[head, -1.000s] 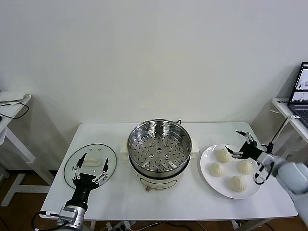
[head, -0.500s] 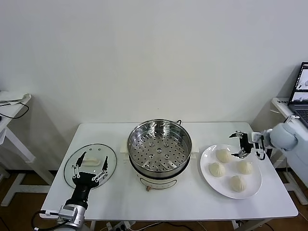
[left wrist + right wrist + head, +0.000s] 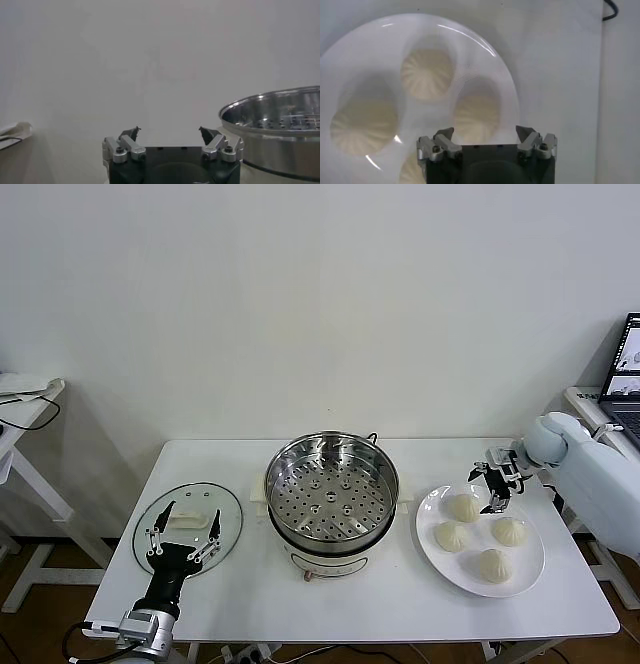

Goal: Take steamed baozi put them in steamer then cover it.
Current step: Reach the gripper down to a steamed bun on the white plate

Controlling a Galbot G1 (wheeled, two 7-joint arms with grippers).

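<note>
Four baozi (image 3: 478, 536) on plate (image 3: 527, 582); right gripper (image 3: 489, 489) above.

On your counter (image 3: 250, 599), the steamer (image 3: 332, 489) sits centre, the lid (image 3: 188, 527) lies to its left, and the plate (image 3: 527, 569) on its right holds four buns (image 3: 463, 507).

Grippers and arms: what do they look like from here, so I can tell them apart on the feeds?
Both grippers have black bodies with silver metal finger links and dark pointed tips. The left gripper sits on a slim black wrist with a silver cuff and a thin black cable. The right gripper ends a bulky, rounded, pale grey-white arm. Wrist views show screws on the links; no markings visible.
</note>
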